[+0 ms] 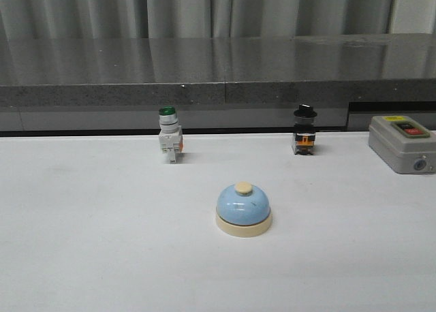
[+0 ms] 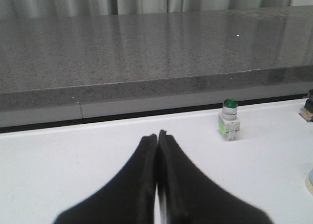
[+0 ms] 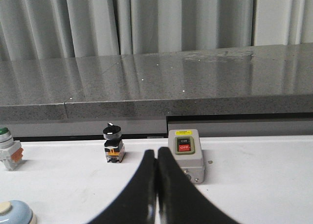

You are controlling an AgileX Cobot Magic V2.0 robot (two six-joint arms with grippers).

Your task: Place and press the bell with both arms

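Note:
The light-blue dome bell (image 1: 244, 209) with cream base and cream button stands upright on the white table (image 1: 95, 244), near the middle. No arm shows in the front view. In the left wrist view my left gripper (image 2: 157, 134) is shut and empty, fingers pressed together above the table; only the bell's edge (image 2: 310, 181) shows at the frame border. In the right wrist view my right gripper (image 3: 156, 151) is shut and empty; the bell (image 3: 14, 212) shows partly at the corner, apart from the fingers.
A green-capped white push-button switch (image 1: 169, 136) stands behind the bell to the left. A black-knobbed switch (image 1: 304, 130) stands behind to the right. A grey box with red and black buttons (image 1: 402, 142) sits at the far right. A grey stone ledge (image 1: 218, 67) runs along the back.

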